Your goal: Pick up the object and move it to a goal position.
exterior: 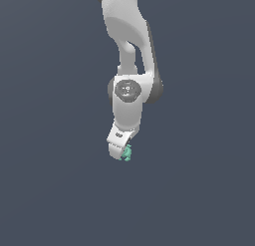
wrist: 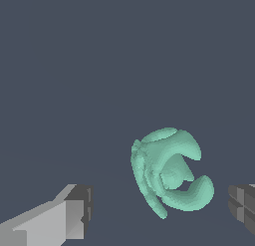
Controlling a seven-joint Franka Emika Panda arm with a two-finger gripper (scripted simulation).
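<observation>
The object is a small teal-green lumpy item with curled knobby lobes. In the wrist view it sits between my two fingers, nearer the right-hand finger than the other finger, with a gap on each side. My gripper is open and touches nothing. In the exterior view the white arm hangs down from the top, and the gripper is right at the object, which peeks out on the exterior view's right of the fingers. The object's far side is hidden by the gripper there.
A plain dark grey-blue ground fills both views. No goal marker or other thing shows.
</observation>
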